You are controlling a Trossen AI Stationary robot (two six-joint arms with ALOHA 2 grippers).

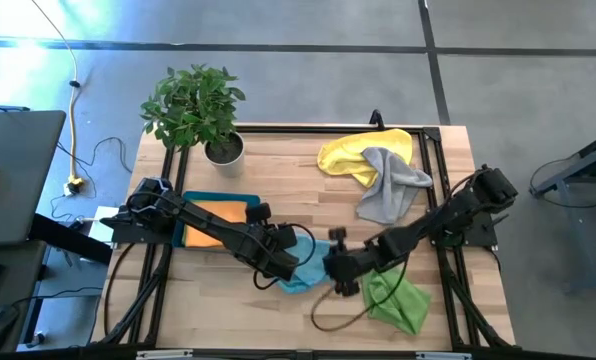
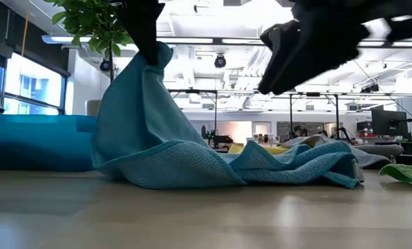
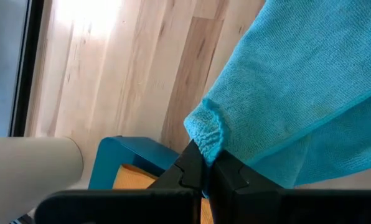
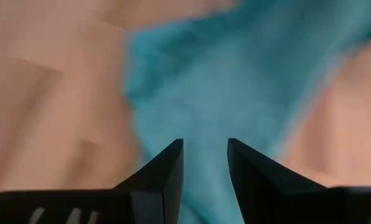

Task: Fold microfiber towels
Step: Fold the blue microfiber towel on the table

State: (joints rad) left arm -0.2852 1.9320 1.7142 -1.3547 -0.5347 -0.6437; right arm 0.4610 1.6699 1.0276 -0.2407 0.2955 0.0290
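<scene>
Low view: left gripper (image 3: 205, 163) pinching blue towel (image 2: 192, 155) corner, lifted beside tray (image 2: 33, 142). Right gripper (image 4: 204, 155) above towel, jaws apart, empty. Fold starting; next, right needs another corner.

Bright daylight with window glare in the low view; the right wrist view is blurred beyond the gripper fingers.

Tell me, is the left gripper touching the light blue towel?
Touching. The left wrist view shows the left gripper shut on a corner of the light blue towel, the cloth bunched between its fingertips.
</scene>
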